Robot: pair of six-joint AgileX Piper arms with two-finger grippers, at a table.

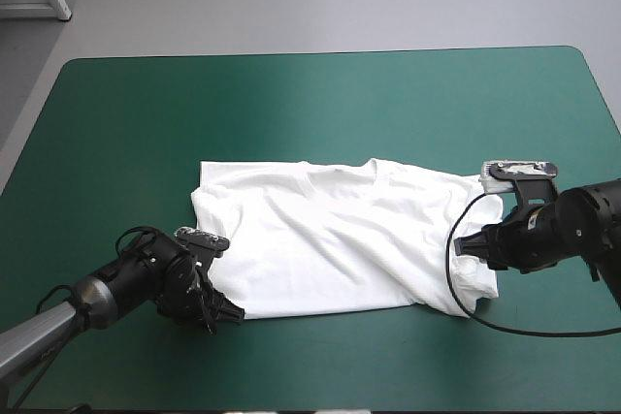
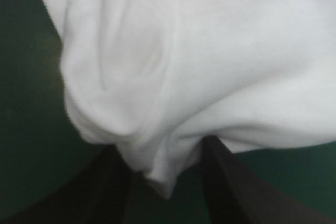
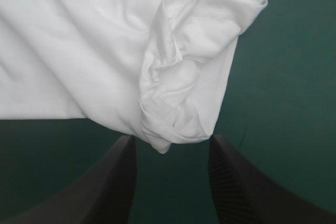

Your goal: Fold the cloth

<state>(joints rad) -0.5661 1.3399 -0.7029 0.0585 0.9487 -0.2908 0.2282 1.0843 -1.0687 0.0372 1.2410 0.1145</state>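
The white T-shirt (image 1: 340,235) lies spread flat on the teal-green desk (image 1: 146,123), between the two tools. The left tool (image 2: 161,146) stands wide, its black fingers (image 2: 226,192) apart, with the shirt's bunched corner reaching in between them. The right tool (image 3: 172,139) is also wide, a crumpled corner just ahead of its gap.

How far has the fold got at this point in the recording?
Done: the T-shirt lies spread on the teal-green cover, wrinkled, no clear fold yet. In hand: the left gripper and right gripper sit at its opposite ends, fingers open, a cloth corner between the left pair only. To do: closing on the corners, then the folding itself.
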